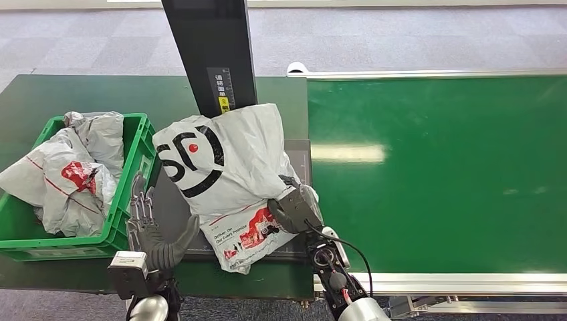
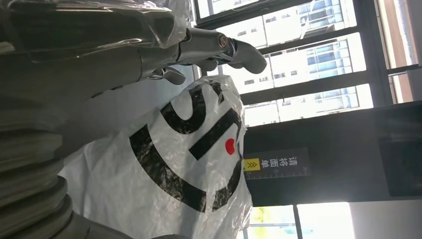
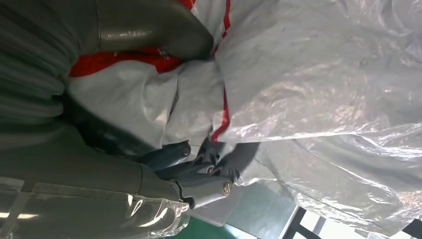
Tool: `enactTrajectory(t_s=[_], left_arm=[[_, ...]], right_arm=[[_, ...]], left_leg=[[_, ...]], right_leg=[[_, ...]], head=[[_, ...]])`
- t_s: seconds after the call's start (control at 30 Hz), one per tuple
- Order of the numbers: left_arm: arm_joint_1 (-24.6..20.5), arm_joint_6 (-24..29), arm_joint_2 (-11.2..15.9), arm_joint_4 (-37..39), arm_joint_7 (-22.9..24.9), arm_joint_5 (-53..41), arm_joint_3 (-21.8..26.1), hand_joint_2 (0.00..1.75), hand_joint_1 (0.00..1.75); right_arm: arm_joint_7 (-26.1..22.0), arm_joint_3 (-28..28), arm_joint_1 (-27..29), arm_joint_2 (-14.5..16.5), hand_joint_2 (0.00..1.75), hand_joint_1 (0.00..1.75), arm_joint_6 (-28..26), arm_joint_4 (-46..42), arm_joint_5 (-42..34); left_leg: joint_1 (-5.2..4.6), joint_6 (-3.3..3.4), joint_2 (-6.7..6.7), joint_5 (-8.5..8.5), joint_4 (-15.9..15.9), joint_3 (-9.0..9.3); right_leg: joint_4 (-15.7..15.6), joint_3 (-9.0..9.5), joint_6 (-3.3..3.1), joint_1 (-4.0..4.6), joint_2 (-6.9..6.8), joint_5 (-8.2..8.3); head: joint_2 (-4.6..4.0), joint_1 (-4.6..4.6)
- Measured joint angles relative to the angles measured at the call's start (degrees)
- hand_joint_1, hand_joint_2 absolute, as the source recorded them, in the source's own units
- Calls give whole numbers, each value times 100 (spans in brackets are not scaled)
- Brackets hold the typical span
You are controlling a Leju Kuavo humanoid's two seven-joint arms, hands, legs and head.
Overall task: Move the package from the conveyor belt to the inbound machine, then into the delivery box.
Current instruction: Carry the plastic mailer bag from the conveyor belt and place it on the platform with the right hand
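Note:
The package point(image 1: 220, 160), a white plastic bag with a black round logo and red print, lies on the inbound machine's dark platform point(image 1: 175, 208) at the foot of its black post point(image 1: 210, 53). My right hand point(image 1: 292, 208) grips the package's near right edge. In the right wrist view the right hand point(image 3: 114, 164) has its thumb over the red-printed plastic point(image 3: 308, 74) and its fingers beneath. My left hand point(image 1: 150, 231) stands open with its fingers spread, just left of the package and apart from it. In the left wrist view the left hand point(image 2: 99, 55) reaches toward the logo side of the package point(image 2: 189, 164).
A green crate point(image 1: 137, 174) holding several grey mail bags sits left of the platform, close to my left hand. The green conveyor belt point(image 1: 434, 174) runs on the right, with a metal rail along its near edge. Grey carpet lies beyond the table.

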Motion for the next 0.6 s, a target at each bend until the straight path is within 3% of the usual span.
enactTrajectory(t_s=[0.2,0.5,0.6], left_arm=[[1,-99,0,9,0,-1,15,175,0],[-6,-246,-2,125,0,3,77,175,0],[-12,-320,-3,181,0,2,92,175,0]], right_arm=[[-459,-38,75,0,175,0,80,-104,-190],[-542,-141,137,-31,175,0,225,-324,-276],[-772,-156,248,-52,175,0,256,-532,-348]], left_leg=[[0,0,0,0,0,0],[0,0,1,0,0,-1],[0,0,-1,0,1,0]], right_leg=[[0,-1,0,0,0,0],[0,-1,0,0,0,0],[0,-2,0,0,0,0]], head=[[0,0],[-1,0],[0,0]])
